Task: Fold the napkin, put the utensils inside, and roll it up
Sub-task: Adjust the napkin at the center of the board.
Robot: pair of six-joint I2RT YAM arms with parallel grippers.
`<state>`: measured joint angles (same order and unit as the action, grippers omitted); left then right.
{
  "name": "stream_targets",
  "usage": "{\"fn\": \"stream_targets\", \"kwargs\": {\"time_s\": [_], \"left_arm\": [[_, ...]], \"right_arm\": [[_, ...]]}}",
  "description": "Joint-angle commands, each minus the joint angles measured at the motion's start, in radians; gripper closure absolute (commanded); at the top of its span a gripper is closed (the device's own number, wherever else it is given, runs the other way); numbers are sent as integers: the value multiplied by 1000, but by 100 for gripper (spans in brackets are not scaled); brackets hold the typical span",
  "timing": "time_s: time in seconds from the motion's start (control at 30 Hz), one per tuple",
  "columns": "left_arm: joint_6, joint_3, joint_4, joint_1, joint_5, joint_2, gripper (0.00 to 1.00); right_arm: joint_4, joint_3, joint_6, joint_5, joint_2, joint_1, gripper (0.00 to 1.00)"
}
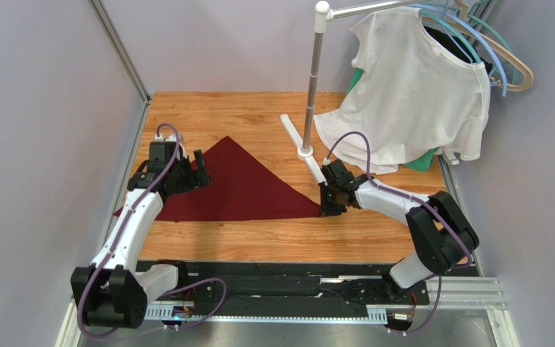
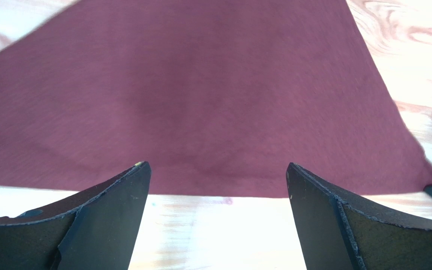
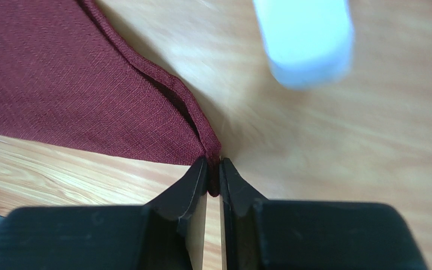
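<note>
Right wrist footage is where the grip is best read: the right fingers [image 3: 197, 188] are clamped on the very tip of the right corner of the napkin [image 3: 88, 95], where a hemmed edge is bunched into a small ridge. The napkin, a plain maroon cloth with a fine matte weave, is laid flat as a wide triangle on the wood-grain counter [image 1: 259, 116], between the two arms. The left fingers [image 2: 117, 214] are spread wide apart over its left end, and nothing is seen between them. The step in hand is judged to be a release, with the pinched corner to be let go where it is. It is best done if the fingers are opened clear of the corner before the hand moves off, so that the limp cloth is not dragged. The white stand [image 1: 304, 152], whose base sits near that corner, should be avoided. No utensils are seen in any view.
</note>
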<state>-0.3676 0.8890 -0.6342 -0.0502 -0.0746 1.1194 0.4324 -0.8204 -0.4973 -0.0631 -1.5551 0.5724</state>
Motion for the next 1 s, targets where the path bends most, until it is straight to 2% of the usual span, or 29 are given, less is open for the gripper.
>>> {"fn": "stream_targets", "kwargs": {"time_s": [0.0, 0.13, 0.3, 0.47, 0.5, 0.6, 0.67, 0.8, 0.97], "left_arm": [[-129, -92, 67, 3, 41, -118, 1], [-206, -202, 94, 3, 108, -237, 1], [-281, -294, 96, 27, 168, -288, 1], [-341, -332, 9, 84, 263, -384, 1], [-343, -332, -5, 84, 283, -427, 1], [-360, -338, -68, 111, 358, -457, 1], [-389, -366, -73, 147, 360, -445, 1], [-444, -383, -79, 297, 279, -414, 3], [-444, -389, -88, 340, 343, -449, 4]], "right_arm": [[169, 52, -84, 121, 96, -5, 85], [249, 90, -130, 170, 177, -5, 83], [292, 130, -167, 189, 230, -5, 82], [295, 145, -172, 186, 262, -5, 78], [296, 144, -167, 186, 265, -5, 74], [295, 135, -153, 192, 270, -5, 47], [307, 121, -139, 192, 271, -5, 43], [353, 43, -84, 213, 312, -5, 41], [330, -9, -14, 187, 331, -14, 41]]}}
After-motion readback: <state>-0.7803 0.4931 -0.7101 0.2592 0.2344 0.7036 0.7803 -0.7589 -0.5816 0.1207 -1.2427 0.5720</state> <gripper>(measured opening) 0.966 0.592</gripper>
